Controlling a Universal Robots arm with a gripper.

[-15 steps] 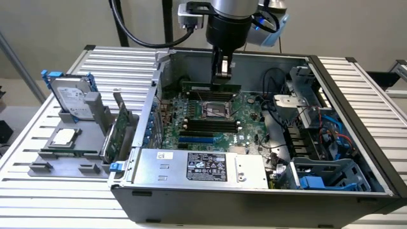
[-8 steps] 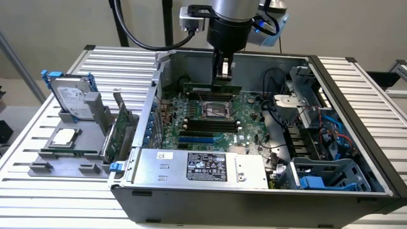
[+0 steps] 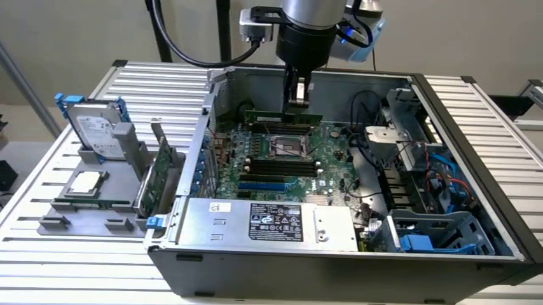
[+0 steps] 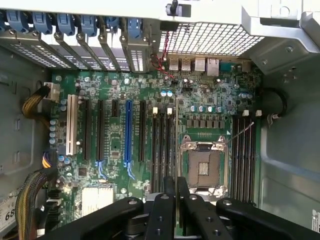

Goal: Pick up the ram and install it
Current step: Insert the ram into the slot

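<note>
The ram [image 3: 283, 117], a long thin green stick, hangs level under my gripper [image 3: 297, 105], which is shut on its top edge. It hovers inside the open computer case [image 3: 475, 190], just over the motherboard [image 3: 331, 159] and beyond the CPU socket [image 3: 287, 146]. In the wrist view my black fingers [image 4: 165, 210] stand close together around the ram. The ram shows there edge-on as a thin line [image 4: 176, 150]. It runs between the black memory slots [image 4: 162, 150] and the CPU socket [image 4: 205, 167]. More black slots [image 4: 243, 150] lie on the socket's other side.
On the grey holder [image 3: 76, 216] at the exterior view's left stand a hard drive with blue rails [image 3: 93, 130], a green expansion card [image 3: 161, 171] and a CPU chip [image 3: 85, 182]. The power supply [image 3: 254, 222], cables [image 3: 441, 171] and a blue drive cage [image 3: 424, 238] crowd the case.
</note>
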